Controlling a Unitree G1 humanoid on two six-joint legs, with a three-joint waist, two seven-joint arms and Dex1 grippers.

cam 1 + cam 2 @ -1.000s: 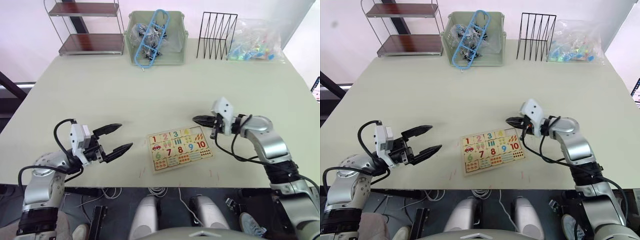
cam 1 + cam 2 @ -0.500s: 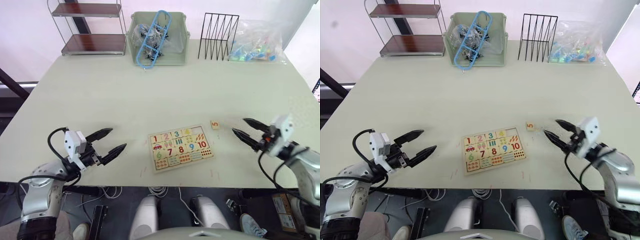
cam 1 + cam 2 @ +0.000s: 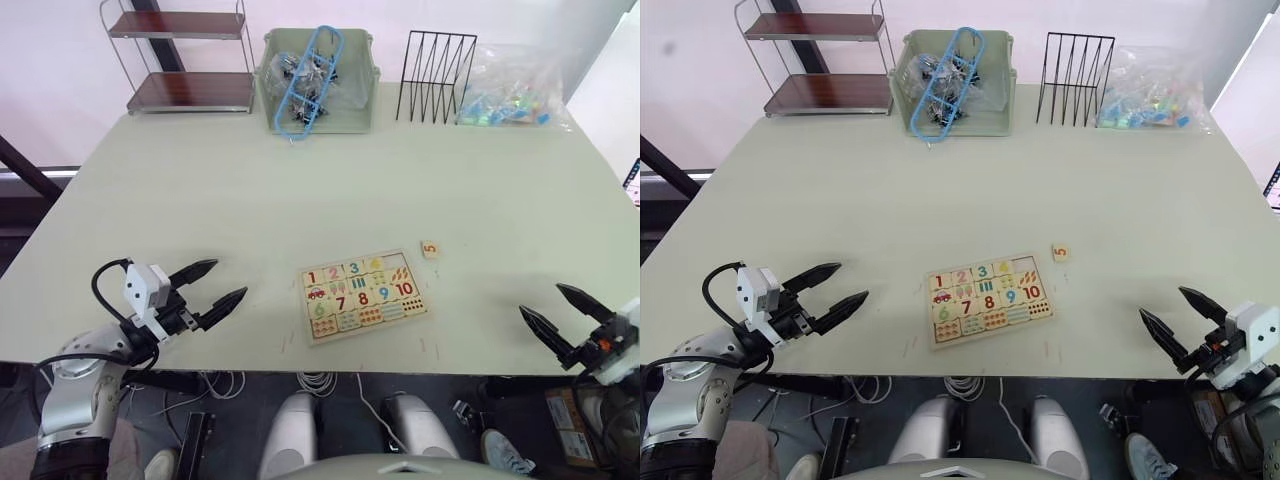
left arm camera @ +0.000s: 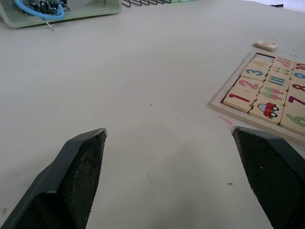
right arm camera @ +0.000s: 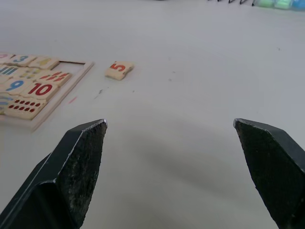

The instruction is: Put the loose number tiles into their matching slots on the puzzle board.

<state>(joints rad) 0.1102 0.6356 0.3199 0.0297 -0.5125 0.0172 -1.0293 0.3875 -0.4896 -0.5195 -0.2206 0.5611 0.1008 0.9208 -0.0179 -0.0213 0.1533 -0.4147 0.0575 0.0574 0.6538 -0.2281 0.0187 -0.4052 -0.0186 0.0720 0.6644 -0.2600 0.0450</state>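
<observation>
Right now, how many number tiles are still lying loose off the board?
1: the 5 tile lies on the table, just off the puzzle board's far right corner. Tiles 1 to 4 sit in the board's top row.

The pale wooden puzzle board (image 3: 363, 295) is showing multicoloured digits; the loose tile (image 3: 430, 249) is bearing a red 5.

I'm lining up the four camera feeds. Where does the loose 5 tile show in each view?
Left eye view: the 5 tile lies on the table just off the puzzle board's far right corner.
Right eye view: same place.
Left wrist view: its pale edge shows beyond the board's far corner.
Right wrist view: it lies clear of the board, red 5 readable.
Shared landmark: the board's 10 tile.
</observation>
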